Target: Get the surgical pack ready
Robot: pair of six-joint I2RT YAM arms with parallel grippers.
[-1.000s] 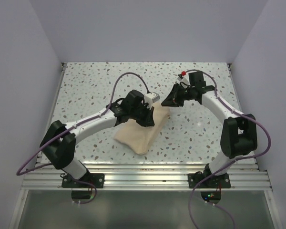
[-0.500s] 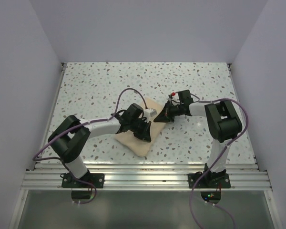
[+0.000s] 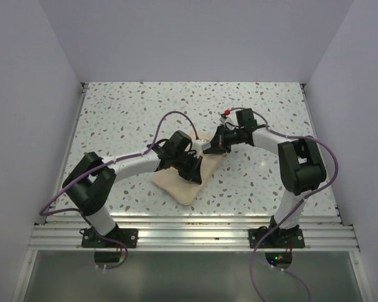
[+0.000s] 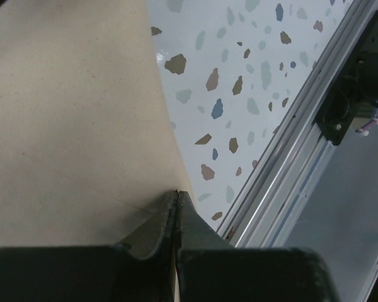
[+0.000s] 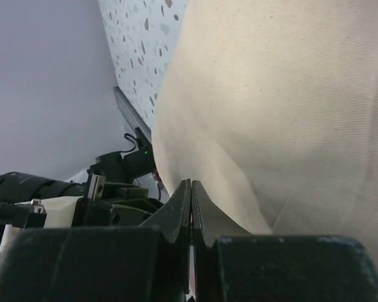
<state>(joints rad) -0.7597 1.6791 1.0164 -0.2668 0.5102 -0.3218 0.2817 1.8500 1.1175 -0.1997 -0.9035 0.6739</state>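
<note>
Pack (image 3: 176,182) lies on the table (image 3: 126,113), near the front rail (image 3: 195,233). Left gripper (image 4: 177,196) and right gripper (image 5: 190,185) are both clenched at its edges; caught cloth I cannot confirm. Better to pull evenly, slowly.

The beige surgical pack (image 3: 176,181) lies folded, a flattish diagonal bundle.

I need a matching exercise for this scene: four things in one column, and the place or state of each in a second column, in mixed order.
1 silver metal rail
2 black left hand
3 beige-tan cloth-like surgical pack
4 black right hand

A lying on the speckled white table
B shut at the pack's far corner
C along the table's near edge
D shut at the pack's right edge

Pairs: 1-C, 2-D, 3-A, 4-B
</note>
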